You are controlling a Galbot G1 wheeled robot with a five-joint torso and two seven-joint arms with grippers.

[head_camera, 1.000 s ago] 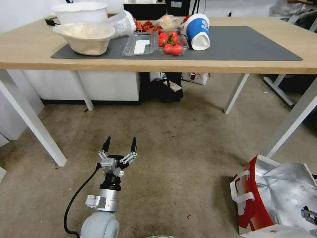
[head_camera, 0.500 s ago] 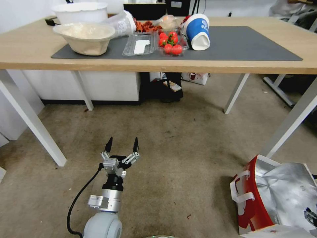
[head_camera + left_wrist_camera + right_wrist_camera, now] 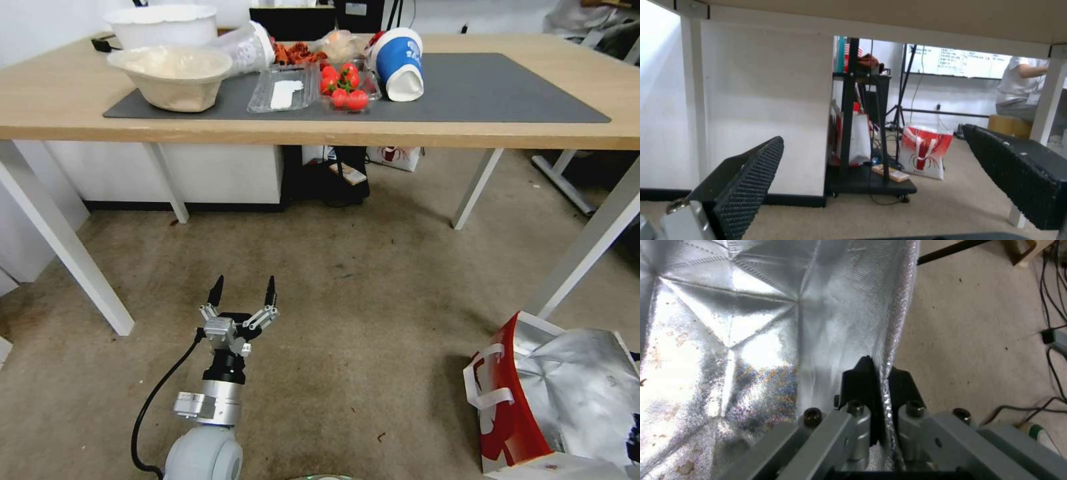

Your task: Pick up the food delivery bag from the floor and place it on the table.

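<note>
right wrist view: right hand [image 3: 878,373] clamped on bag [image 3: 773,323] wall, stained carpet [image 3: 978,323] beside.

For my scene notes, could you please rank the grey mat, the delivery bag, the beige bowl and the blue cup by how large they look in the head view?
1. Grey mat, largest.
2. Delivery bag; cut off by the frame and nearer the camera, so its look is unsure.
3. Beige bowl.
4. Blue cup, smallest.
</note>
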